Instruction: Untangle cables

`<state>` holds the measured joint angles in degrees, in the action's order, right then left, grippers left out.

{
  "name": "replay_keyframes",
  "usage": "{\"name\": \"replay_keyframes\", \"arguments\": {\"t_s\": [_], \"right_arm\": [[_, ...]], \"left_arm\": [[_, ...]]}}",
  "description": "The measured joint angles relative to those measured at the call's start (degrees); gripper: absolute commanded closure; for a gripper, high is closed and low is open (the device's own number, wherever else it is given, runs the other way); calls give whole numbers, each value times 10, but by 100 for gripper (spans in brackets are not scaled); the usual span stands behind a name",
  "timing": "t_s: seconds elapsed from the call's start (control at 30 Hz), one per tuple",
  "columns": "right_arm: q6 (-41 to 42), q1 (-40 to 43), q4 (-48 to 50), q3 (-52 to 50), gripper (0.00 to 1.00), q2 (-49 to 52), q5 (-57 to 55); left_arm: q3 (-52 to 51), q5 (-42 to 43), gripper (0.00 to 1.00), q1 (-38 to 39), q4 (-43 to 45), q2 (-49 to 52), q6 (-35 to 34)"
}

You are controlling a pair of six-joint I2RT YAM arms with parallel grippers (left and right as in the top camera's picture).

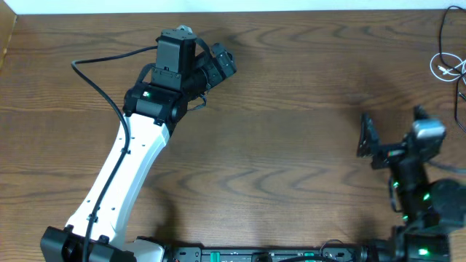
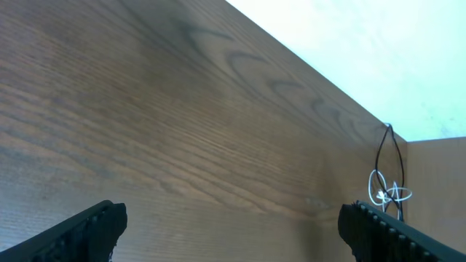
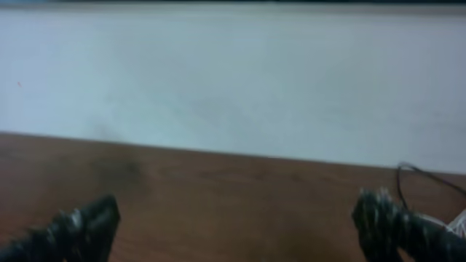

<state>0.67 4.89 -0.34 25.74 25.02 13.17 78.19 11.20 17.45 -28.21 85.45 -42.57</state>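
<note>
Risk: cables (image 1: 445, 67) lie bunched on desk (image 1: 291, 153), far right corner. We see left hand (image 1: 220, 62) spread, well apart, and right hand (image 1: 392, 122) spread, nearer. We judge a sloppy tug tightens the tangle or drags them off.

Robot lab: wood table (image 1: 291, 145) w/ 2 arms (image 1: 124, 167) (image 1: 415, 178).
</note>
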Motion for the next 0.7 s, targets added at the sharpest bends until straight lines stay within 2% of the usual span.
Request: {"name": "replay_keyframes", "arguments": {"t_s": [0.13,0.3,0.53,0.7], "right_arm": [[0,0,68,-106,1,-79,-1],[0,-12,79,-191,1,-171,-9],[0,-22,78,-242,1,-237,-17],[0,-22,8,-250,1,-243,-21]], "left_arm": [[0,0,2,0,1,0,0],[0,0,2,0,0,0,0],[0,0,2,0,-1,0,0],[0,0,2,0,0,0,0]]}}
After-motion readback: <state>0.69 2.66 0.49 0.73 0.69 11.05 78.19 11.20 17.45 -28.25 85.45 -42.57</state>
